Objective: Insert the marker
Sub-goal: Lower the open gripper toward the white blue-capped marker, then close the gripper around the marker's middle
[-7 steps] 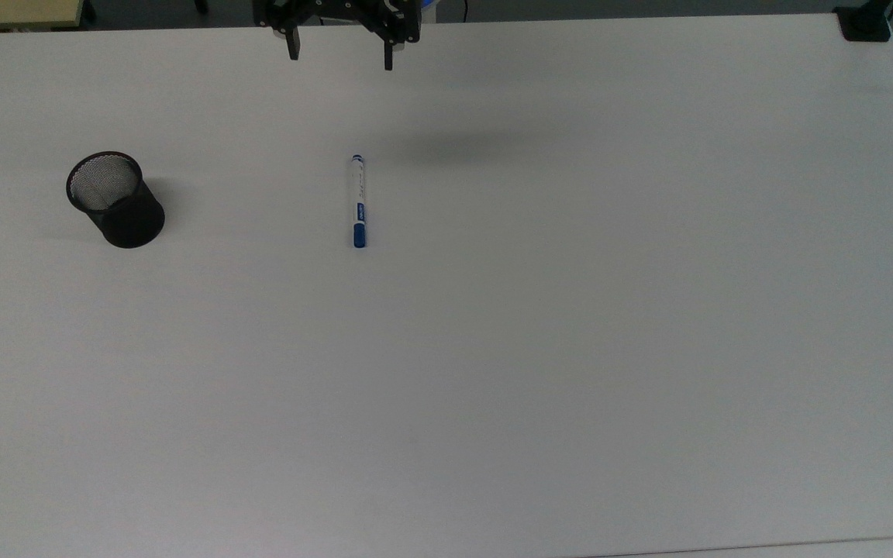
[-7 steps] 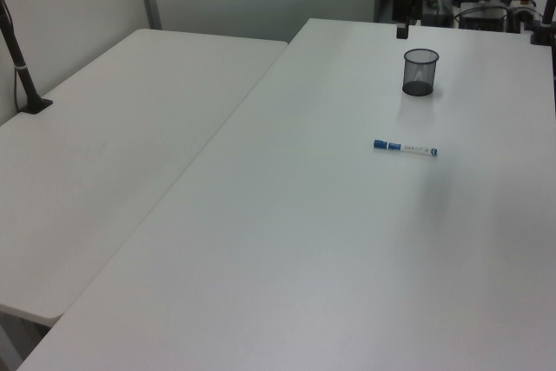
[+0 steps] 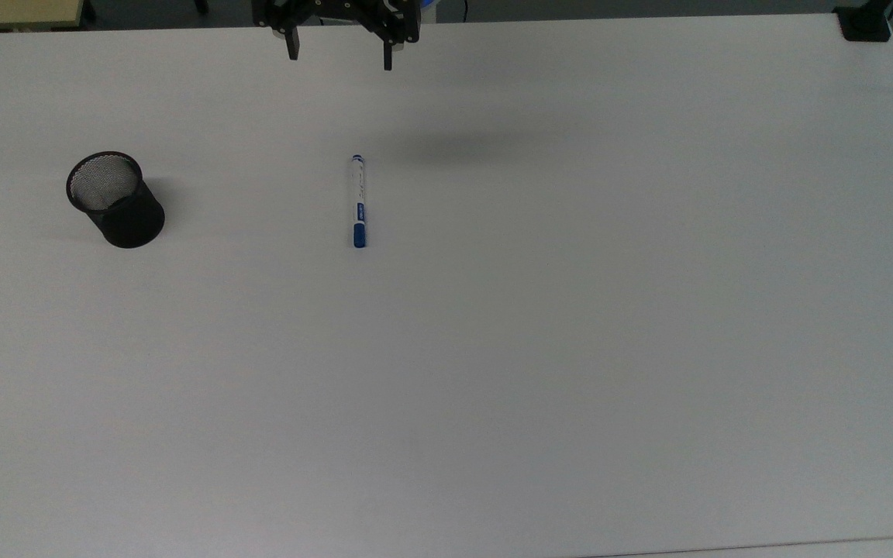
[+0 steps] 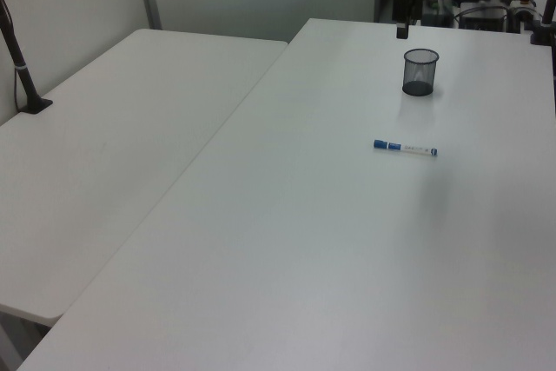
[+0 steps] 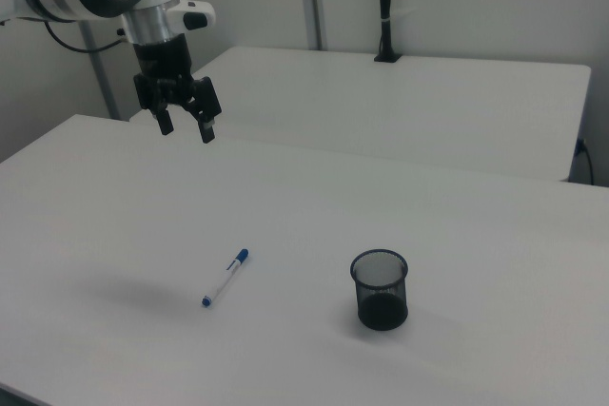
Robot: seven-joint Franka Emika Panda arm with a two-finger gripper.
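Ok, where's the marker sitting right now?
The marker lies flat on the white table, left of centre in the top view, well to the right of the black mesh cup and apart from it, below the raised open pincer.

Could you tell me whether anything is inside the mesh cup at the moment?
Nothing shows inside the cup; its mesh bottom looks bare. The marker lies flat on the table, apart from it.

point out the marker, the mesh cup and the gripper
marker [image 3: 358, 201], top view, middle of the white barrel
mesh cup [image 5: 382, 294], right view, outer mesh wall
gripper [image 5: 186, 127], right view, midway between its open fingertips
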